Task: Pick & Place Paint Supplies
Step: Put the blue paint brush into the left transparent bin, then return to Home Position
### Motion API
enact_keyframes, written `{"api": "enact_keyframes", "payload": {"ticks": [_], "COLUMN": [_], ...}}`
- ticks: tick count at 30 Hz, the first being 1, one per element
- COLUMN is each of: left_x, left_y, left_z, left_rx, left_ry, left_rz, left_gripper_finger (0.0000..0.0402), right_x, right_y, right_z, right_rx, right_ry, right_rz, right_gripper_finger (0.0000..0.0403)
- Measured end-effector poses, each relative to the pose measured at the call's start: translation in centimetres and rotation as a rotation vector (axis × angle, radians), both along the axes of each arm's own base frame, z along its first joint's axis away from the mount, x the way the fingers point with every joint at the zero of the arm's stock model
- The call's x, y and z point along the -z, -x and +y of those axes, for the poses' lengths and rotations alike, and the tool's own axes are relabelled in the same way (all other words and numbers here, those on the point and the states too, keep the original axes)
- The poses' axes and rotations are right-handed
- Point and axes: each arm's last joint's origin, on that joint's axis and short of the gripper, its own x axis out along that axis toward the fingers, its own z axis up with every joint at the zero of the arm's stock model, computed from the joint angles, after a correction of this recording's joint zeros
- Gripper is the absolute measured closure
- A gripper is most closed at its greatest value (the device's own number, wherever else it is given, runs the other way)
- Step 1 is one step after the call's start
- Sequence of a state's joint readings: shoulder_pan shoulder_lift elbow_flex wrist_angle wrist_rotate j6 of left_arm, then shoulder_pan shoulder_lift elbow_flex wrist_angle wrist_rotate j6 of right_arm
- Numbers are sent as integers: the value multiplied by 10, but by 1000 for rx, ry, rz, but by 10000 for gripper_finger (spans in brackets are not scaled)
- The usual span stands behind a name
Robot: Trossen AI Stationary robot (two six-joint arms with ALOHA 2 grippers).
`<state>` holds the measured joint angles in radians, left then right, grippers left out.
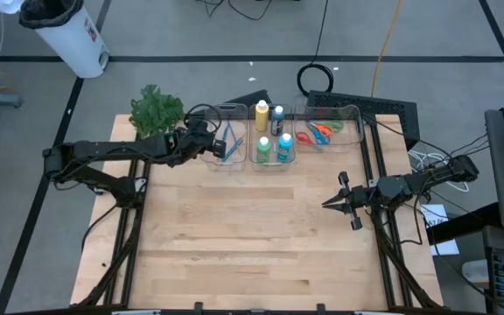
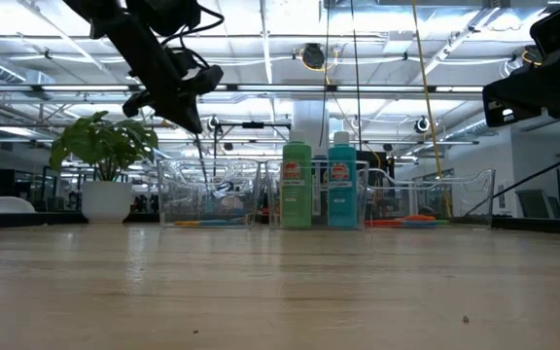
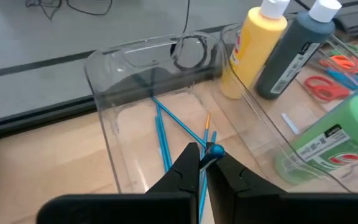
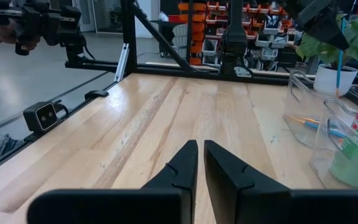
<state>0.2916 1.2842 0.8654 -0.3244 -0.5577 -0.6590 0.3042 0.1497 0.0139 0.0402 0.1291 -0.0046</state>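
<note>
Three clear bins stand in a row at the table's far edge. The left bin [image 1: 237, 110] holds thin blue paintbrushes [image 3: 163, 134]. The middle one holds the yellow [image 1: 262, 114], dark [image 1: 277, 116], green [image 1: 263, 149] and blue [image 1: 284, 149] paint bottles, standing upright. Orange and red scissors [image 1: 320, 131] lie in the right bin. My left gripper [image 3: 204, 160] hovers over the left bin, shut on one blue paintbrush [image 4: 339, 62]. Over the table's right side my right gripper [image 1: 329, 203] is shut, with nothing between its fingers. My left gripper pinches the paintbrush between its two fingertips [image 3: 191, 155], just below the brush's rounded blue end [image 3: 215, 149]. The fingers slant down from the table's left and lie across the brush. The brush hangs nearly upright below them [image 2: 202, 160], over the left bin.
A leafy plant in a white pot [image 1: 156, 111] stands at the far left corner, close behind my left arm. The wide wooden tabletop [image 1: 252, 236] stretches in front of the bins. Cables and a dark mat lie beyond the far edge.
</note>
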Motion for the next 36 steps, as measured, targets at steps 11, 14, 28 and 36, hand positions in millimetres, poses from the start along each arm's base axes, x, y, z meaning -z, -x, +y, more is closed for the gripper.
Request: {"api": "enact_keyframes", "payload": {"ticks": [11,14,28,36], "left_x": [35,43,48,48], "left_y": [-15,-21,-24,-24], "left_z": [5,12,20,20], "left_rx": [13,1,47,78], "left_ry": [69,79,111,93], "left_rz": [128,125,115,139], "left_gripper_finger": [391,382,296,161], "right_x": [-1,-2,-2,-3], "right_y": [0,0,-1,-1], "right_z": [0,0,0,0], "right_rx": [0,0,4,4], "right_ry": [4,1,3,1], "right_rz": [-14,-20,-25,-26], "right_gripper_finger": [385,385,385,385]}}
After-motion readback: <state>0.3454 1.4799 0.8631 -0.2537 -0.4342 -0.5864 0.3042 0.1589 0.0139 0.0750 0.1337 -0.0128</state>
